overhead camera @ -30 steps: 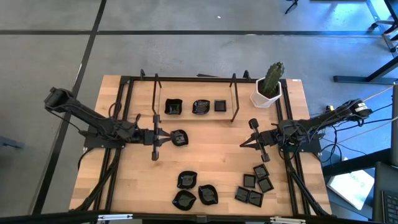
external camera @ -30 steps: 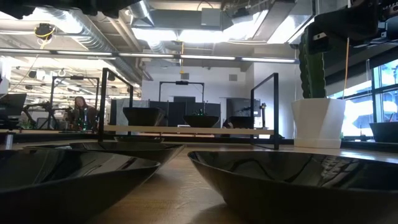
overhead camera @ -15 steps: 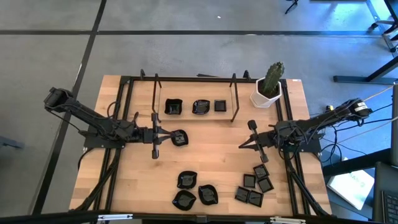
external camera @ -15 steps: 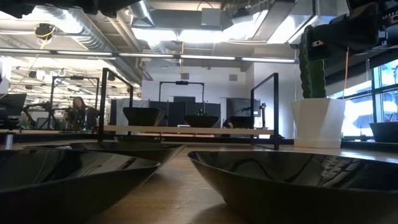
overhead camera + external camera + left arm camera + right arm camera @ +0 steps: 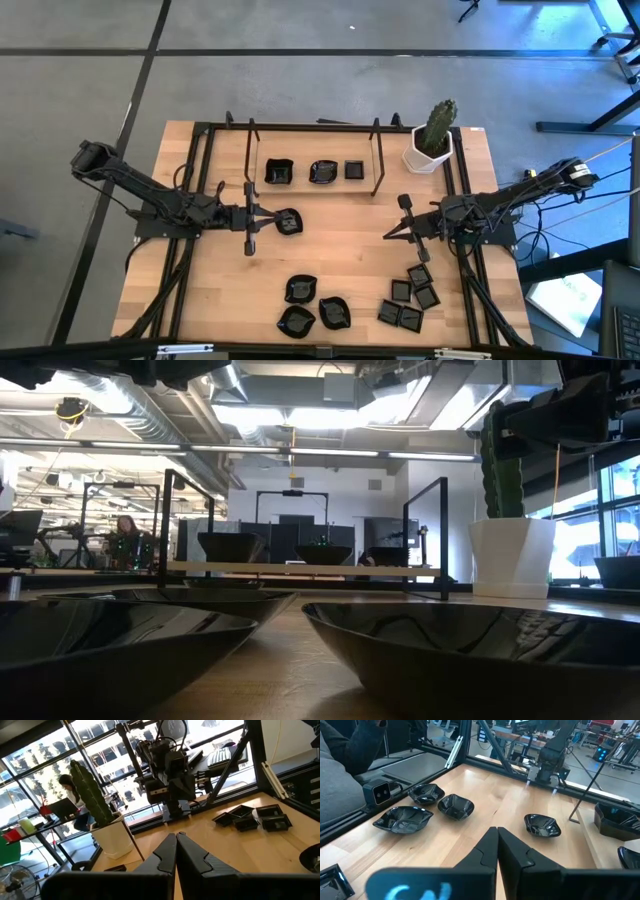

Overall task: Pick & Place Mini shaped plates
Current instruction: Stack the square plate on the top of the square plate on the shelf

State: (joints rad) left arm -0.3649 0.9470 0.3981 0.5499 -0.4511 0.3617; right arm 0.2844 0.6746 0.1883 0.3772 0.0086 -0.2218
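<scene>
Both arms reach level toward the desk point(image 5: 340, 255) middle. The left gripper point(image 5: 250, 219) has its fingers point(image 5: 167, 852) pressed together, empty; 1 wavy mini plate point(image 5: 287, 221) sits flat just ahead of their tips. The right gripper point(image 5: 403, 222) fingers point(image 5: 492, 845) likewise meet, holding nothing.

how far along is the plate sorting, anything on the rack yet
Done: three black plates sit on the rack. In hand: nothing; the left gripper is shut beside a lone plate mid-table, and the right gripper is shut and empty. Left: the lone plate, plus three wavy plates and five square plates near the front edge.
</scene>
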